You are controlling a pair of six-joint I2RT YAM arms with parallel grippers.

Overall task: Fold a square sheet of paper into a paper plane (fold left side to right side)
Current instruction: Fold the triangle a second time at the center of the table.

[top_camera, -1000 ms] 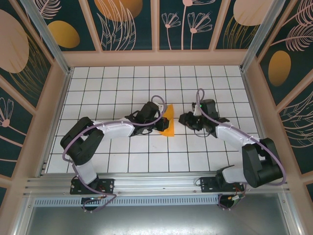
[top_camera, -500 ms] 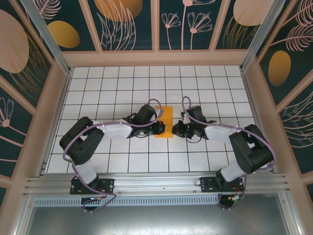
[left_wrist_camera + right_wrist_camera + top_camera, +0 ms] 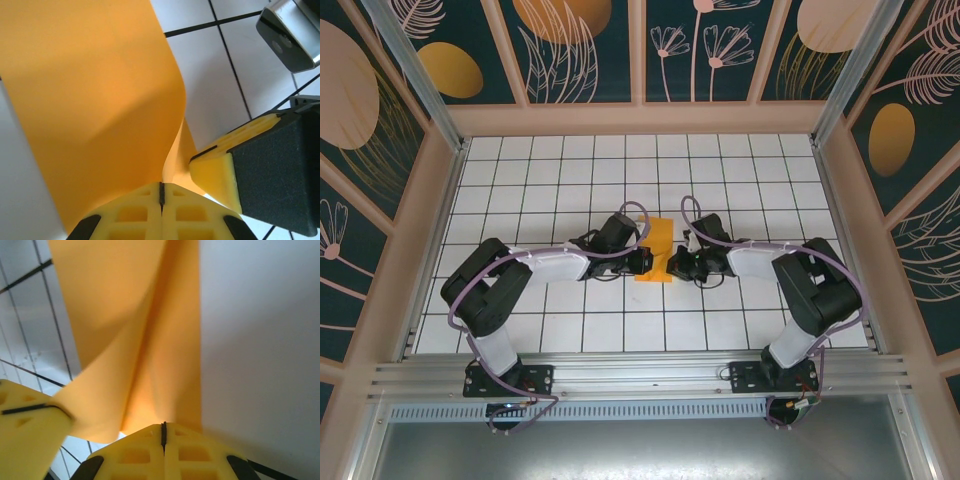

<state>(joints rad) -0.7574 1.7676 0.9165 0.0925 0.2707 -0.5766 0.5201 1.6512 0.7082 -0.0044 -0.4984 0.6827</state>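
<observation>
The sheet of paper is bright orange and sits near the middle of the white tiled table. From above it looks like a thin, tall strip (not a wide square). The two arms reach in from each side, and the paper is right between them.

The left gripper is at the left side of the strip, near the end closest to the arms' bases. In the left wrist view its two yellow fingers are pressed tight together. The edge of the paper runs down into the thin line where they meet, so this gripper is pinching the paper. One layer of the paper bends up in a soft curve instead of lying flat.

The right gripper is at the right side of the strip, just across from the left one, and the two are very near each other. In the right wrist view its yellow fingers are pressed together too. The paper goes down between them, so it is pinching the paper as well.

A yellow finger of the left gripper shows at the bottom left there, right at the paper's corner. In the left wrist view, a yellow and black finger of the right gripper sits just beside the paper's lower edge.
</observation>
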